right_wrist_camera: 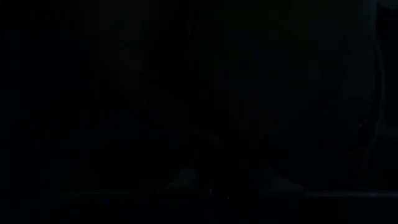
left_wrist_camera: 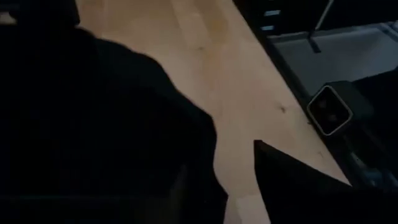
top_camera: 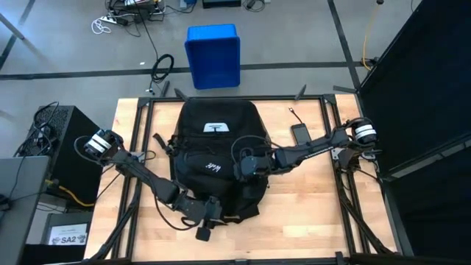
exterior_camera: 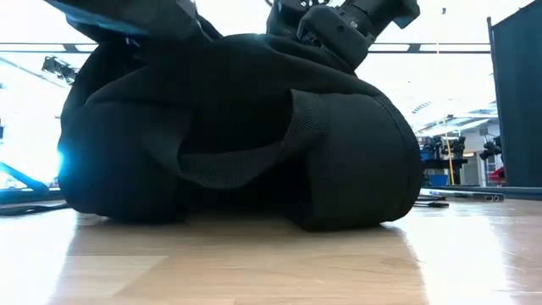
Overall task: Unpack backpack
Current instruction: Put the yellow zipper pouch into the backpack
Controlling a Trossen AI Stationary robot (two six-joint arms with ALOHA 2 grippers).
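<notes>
Right gripper [top_camera: 243, 168] buried in backpack [top_camera: 213, 140]; its view black.

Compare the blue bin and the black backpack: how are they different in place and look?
The blue bin stands on the floor beyond the table, while the backpack lies on the wooden table. The bin is a rigid open box; the backpack is soft black fabric with a white label. Both grippers work at the backpack, left gripper at its near end, right gripper on top; neither is near the bin.
</notes>
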